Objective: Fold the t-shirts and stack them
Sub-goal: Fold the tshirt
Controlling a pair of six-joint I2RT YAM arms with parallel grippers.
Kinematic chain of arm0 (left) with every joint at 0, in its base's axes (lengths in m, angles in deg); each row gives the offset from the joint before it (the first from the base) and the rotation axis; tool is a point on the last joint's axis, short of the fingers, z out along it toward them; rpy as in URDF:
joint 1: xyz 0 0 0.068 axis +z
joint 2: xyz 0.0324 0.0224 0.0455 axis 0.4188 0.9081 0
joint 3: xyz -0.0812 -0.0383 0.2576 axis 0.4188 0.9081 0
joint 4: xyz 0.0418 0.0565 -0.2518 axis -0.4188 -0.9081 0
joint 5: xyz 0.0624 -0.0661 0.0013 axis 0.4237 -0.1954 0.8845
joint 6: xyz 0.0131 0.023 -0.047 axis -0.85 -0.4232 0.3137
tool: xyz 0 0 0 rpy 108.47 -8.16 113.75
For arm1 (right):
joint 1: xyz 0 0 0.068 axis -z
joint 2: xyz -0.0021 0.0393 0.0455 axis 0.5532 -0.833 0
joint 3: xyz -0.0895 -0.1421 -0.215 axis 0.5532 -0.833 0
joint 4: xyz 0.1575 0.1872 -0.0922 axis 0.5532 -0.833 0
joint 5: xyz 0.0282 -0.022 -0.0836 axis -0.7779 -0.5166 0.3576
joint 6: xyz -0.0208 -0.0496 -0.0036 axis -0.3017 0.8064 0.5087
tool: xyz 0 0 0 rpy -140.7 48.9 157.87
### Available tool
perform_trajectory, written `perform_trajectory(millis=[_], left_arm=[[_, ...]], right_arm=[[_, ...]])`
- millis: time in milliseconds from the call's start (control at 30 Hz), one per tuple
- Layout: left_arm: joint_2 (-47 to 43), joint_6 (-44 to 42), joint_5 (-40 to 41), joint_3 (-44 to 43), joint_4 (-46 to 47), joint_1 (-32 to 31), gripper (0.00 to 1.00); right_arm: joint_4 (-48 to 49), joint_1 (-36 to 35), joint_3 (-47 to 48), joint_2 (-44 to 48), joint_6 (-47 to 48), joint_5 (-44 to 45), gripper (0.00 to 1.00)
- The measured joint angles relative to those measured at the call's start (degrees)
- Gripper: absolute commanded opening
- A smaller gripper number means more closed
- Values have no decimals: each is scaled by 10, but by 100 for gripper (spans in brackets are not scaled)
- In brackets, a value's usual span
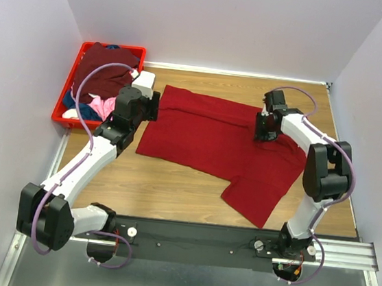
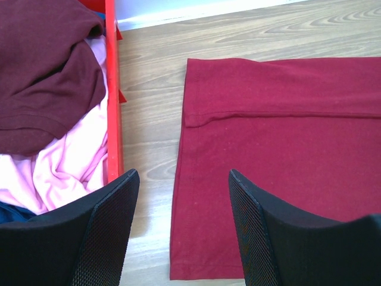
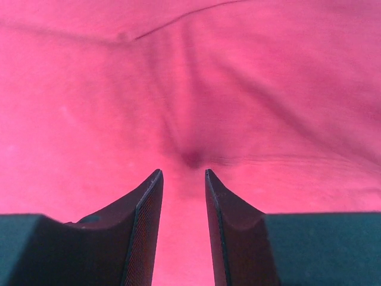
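While the top camera looks down on the wooden table (image 1: 172, 189), a red t-shirt (image 1: 212, 142) lies spread flat across its middle, with one sleeve pointing toward the near right. A red crate (image 1: 63, 104) sits in the far left corner and holds a maroon shirt (image 1: 103, 67) heaped over a pink shirt (image 1: 102, 107). The left gripper (image 1: 152, 105) is at the red t-shirt's left edge, just beside the crate. The right gripper (image 1: 267, 127) points down onto the right part of the same shirt.

From the left wrist, the two fingers stand wide apart with nothing between them. They hang over the t-shirt's left hem and the strip of bare wood beside it. The hem runs straight and a stitched seam crosses the cloth further out. To the left, the crate's wall runs along the wood. Behind it the maroon shirt lies on top of the pink one, and a scrap of blue cloth (image 2: 9, 211) shows at the bottom edge.

From the right wrist, red cloth fills the whole view. The fingers are drawn close, leaving only a narrow gap. Just past their tips the cloth dips into a small dark pucker with creases spreading away from it. Whether a fold is actually caught between the tips cannot be told.
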Motion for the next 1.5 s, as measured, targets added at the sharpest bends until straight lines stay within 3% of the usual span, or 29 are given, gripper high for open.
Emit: perform_trajectory(millis=[233, 367, 467, 700, 900, 1133, 1500], left_arm=[[10, 8, -35, -3, 0, 0, 69], [48, 55, -114, -27, 2, -4, 70], [101, 107, -184, -56, 16, -33, 69], [269, 179, -252, -136, 60, -116, 65], [357, 207, -249, -129, 55, -82, 65], [360, 223, -225, -53, 42, -22, 65], [355, 216, -212, -60, 11, 48, 64]], right_arm=[[38, 68, -61, 82, -43, 54, 57], [104, 157, -143, 162, -76, 54, 57], [159, 220, -209, 203, -103, 24, 57], [256, 306, -307, 222, -154, -78, 55], [291, 309, -330, 241, -169, -128, 55], [303, 310, -350, 273, -177, -138, 55], [315, 310, -367, 273, -179, -140, 53]])
